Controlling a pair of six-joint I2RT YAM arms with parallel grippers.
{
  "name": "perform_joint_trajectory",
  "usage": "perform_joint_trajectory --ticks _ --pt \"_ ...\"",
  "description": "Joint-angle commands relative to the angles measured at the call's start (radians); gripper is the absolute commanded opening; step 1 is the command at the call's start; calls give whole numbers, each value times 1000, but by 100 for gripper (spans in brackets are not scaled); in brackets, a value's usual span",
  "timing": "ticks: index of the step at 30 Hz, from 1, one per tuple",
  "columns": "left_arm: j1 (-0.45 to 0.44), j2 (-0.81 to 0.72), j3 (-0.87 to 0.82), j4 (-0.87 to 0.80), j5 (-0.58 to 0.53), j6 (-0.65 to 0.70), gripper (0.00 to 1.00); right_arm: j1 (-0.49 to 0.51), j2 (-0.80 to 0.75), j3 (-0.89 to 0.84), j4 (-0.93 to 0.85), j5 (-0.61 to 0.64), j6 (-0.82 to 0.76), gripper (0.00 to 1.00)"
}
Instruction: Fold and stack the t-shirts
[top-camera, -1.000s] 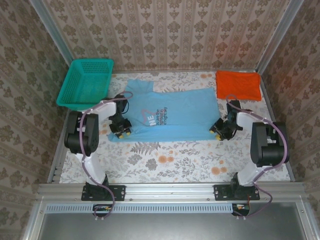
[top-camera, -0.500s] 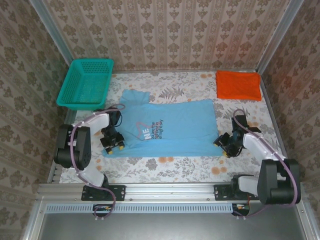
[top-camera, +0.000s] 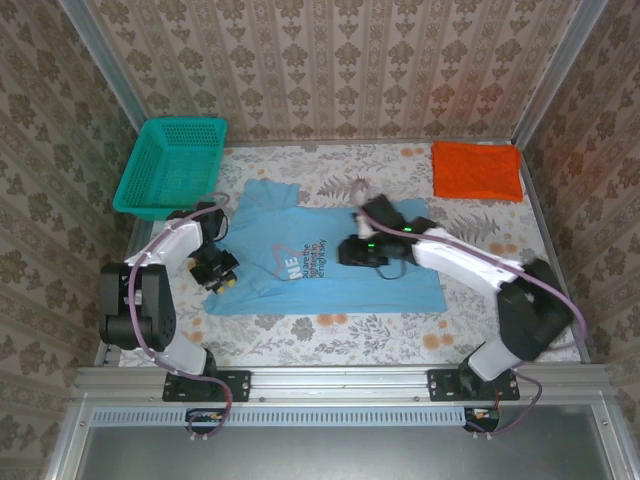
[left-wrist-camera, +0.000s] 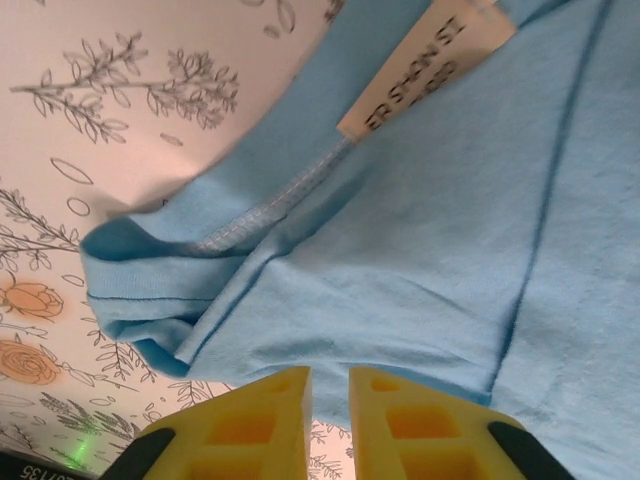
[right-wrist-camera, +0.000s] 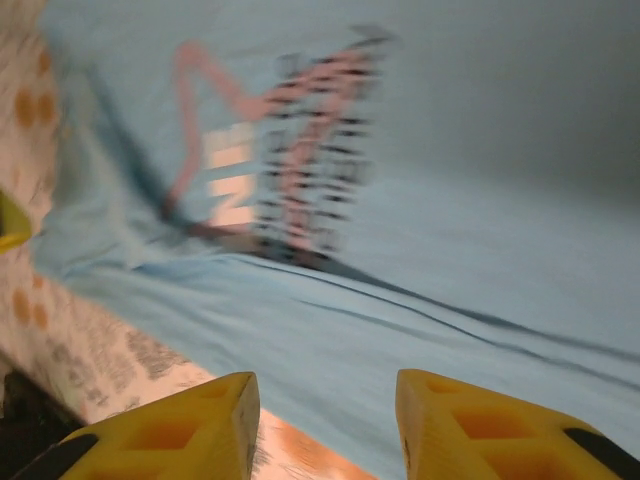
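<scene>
a: where is the light blue t-shirt (top-camera: 330, 290) noted?
b: spread flat across the middle of the worktop (top-camera: 330, 335). soft knit, a broad rough rectangle, one sleeve pointed toward the far side near the teal mesh basket (top-camera: 185, 123). a pink and white star print (top-camera: 298, 255) is carried on its left half.

a: and the other cloth?
b: the orange cloth (top-camera: 477, 170) is laid as a neat flat rectangle in the far right corner, well apart from the blue one. plain cloth, bright, no print seen.

a: left pincer (top-camera: 217, 272)?
b: it is set at the shirt's left edge. in the left wrist view the pincer (left-wrist-camera: 330, 375) is drawn nearly together, blocky yellow fingers with only a narrow slit left between them. the blue cloth (left-wrist-camera: 420, 230) is bunched just ahead of the tips into a rolled, stitched hem. a white label (left-wrist-camera: 425, 60) with black lettering is seen further along the seam. whether cloth is pinched in the slit cannot be told.

a: right pincer (top-camera: 352, 250)?
b: it is held over the middle of the shirt, just beside the print. the right wrist view is blurred, yet the pincer (right-wrist-camera: 322, 390) is seen released, fingers stood well apart, nothing caught between them. the blue cloth (right-wrist-camera: 450, 250) is crossed by long shallow creases, and the star print (right-wrist-camera: 270, 140) is smeared beyond the tips.
</scene>
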Motion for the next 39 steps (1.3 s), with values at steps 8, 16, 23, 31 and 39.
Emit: perform_joint_trajectory --ticks 8,16,23,31,39 --pt "75 74 -91 53 118 30 14 251 418 475 -167 -36 -253 36" --pt "101 116 -77 49 111 78 15 318 588 667 -220 -41 -298 38" --pt "135 157 -75 59 134 112 16 337 733 835 -250 -69 -268 33" --pt "143 167 -72 47 115 129 16 298 877 982 -323 35 -186 26" --pt "150 171 -75 39 74 134 15 186 814 950 -300 138 -134 29"
